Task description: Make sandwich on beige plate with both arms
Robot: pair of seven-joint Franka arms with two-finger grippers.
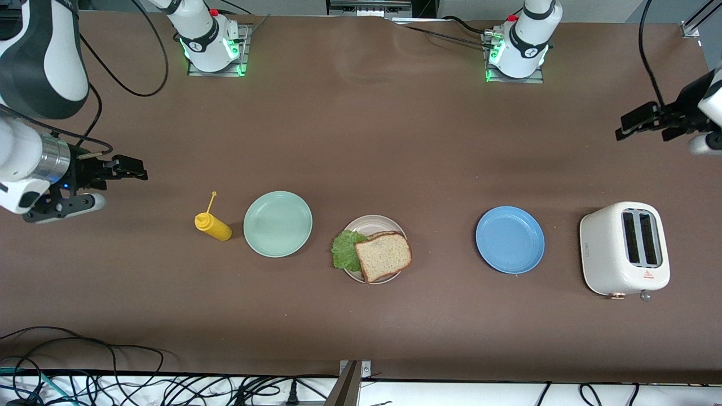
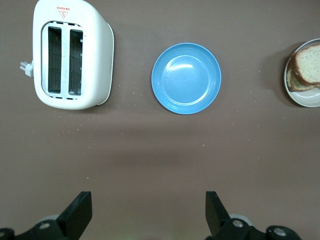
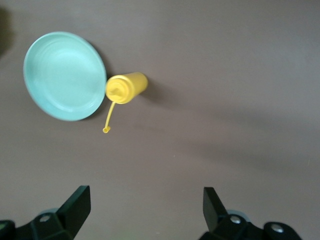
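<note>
Front: I see the sandwich (image 1: 383, 256) stacked on the beige plate (image 1: 374, 223) mid-bench, lettuce (image 1: 346, 250) poking out, so assembly looks done; left hand (image 1: 640, 125) and right hand (image 1: 127, 168) still moving at the ends
Left wrist: fingers (image 2: 216, 210) wide, empty, over bare brown bench (image 2: 150, 160) near toaster (image 2: 72, 55) and blue plate (image 2: 186, 78)
Right wrist: fingers (image 3: 214, 206) wide, empty, near mustard (image 3: 126, 88) and green plate (image 3: 62, 75)

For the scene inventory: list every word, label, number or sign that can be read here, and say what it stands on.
No text can be read.
Toaster: red warning triangle with red print beside it, too small to read.
Toaster's side: small dark mark, unreadable.
Arm bases: round dark emblems, illegible.
</note>
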